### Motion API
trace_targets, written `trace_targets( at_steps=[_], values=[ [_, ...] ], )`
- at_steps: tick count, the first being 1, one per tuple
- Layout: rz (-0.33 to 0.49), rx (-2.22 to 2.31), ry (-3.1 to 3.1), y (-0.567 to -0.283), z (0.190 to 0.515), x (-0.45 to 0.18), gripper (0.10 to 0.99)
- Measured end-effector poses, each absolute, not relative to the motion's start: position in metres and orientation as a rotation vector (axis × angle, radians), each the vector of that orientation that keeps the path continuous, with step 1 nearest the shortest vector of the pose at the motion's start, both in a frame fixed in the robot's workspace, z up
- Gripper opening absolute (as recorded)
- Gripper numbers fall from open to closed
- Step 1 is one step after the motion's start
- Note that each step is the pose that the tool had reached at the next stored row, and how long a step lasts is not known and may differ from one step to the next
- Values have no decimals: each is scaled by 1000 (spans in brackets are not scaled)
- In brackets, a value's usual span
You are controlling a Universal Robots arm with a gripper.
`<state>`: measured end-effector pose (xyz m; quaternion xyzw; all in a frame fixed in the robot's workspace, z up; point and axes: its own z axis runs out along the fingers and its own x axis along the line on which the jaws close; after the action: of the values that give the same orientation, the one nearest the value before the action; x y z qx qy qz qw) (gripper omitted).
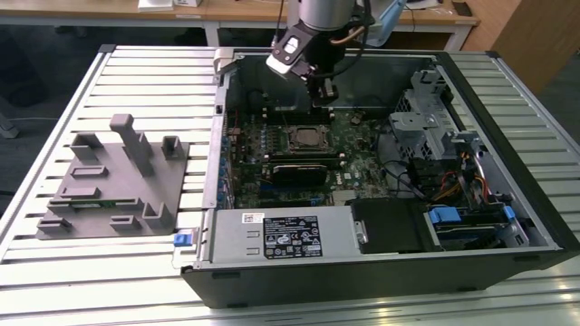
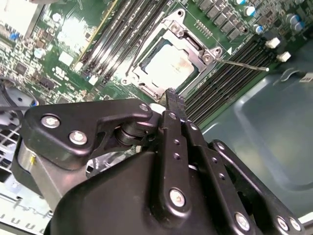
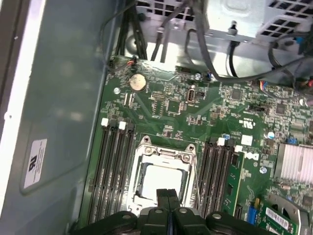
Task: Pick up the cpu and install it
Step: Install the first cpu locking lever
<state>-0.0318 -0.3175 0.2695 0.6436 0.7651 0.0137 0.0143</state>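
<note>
The cpu [image 1: 306,138], a silvery-white square chip, lies flat in the black-framed socket [image 1: 306,128] in the middle of the motherboard. It appears in both wrist views, cpu [image 2: 168,66] and cpu [image 3: 159,178], inside the open metal socket frame [image 3: 164,152]. My gripper [image 1: 322,95] hangs inside the computer case [image 1: 381,285], a little above the board and just behind the socket in the exterior view. Its two black fingers [image 3: 162,196] are pressed together with nothing between them, and the fingertips [image 2: 171,95] hover near the socket's edge without touching the chip.
Memory slots [image 3: 113,166] flank the socket on both sides. A drive cage [image 1: 426,122] and cables [image 1: 453,183] fill the case at the exterior view's right. A grey fixture with upright posts [image 1: 118,176] stands on the slatted table at the exterior view's left.
</note>
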Motion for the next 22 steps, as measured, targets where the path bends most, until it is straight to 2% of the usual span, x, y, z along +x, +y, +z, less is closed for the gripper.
trace_targets(
  at_steps=[22],
  values=[
    [48, 1691, 2618, -318, 269, -32, 106]
  ],
)
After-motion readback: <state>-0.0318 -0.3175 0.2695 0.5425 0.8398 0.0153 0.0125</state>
